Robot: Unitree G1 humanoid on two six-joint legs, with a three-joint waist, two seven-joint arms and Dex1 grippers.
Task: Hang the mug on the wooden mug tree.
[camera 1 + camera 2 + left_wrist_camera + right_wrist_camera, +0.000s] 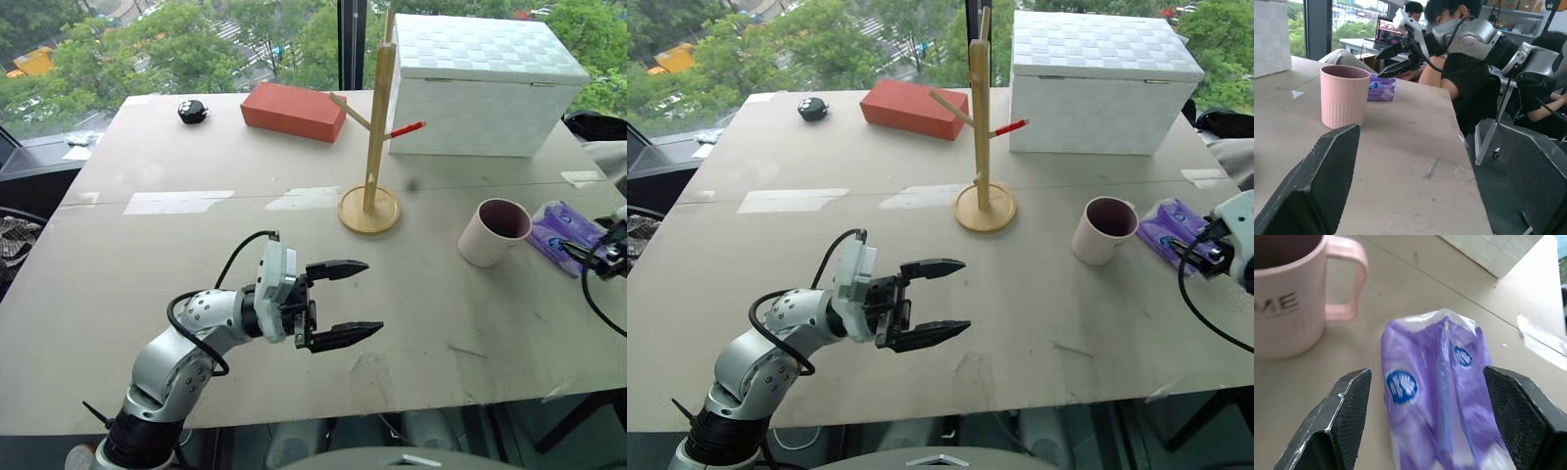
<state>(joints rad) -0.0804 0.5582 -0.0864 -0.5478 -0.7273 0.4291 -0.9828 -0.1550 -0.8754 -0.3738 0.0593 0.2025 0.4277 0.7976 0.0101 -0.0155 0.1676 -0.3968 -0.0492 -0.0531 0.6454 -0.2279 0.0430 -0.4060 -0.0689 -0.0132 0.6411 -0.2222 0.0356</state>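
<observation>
Left eye view: one mug [493, 231]; one mug tree [372, 137]

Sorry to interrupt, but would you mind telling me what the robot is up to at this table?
It is meant to hang the mug on the wooden mug tree, and that is not yet done: the mug stands upright on the table, apart from the tree. The right gripper hovers open over the purple tissue packet lying beside the mug, holding nothing. The left gripper is open and empty above the near side of the table.
</observation>
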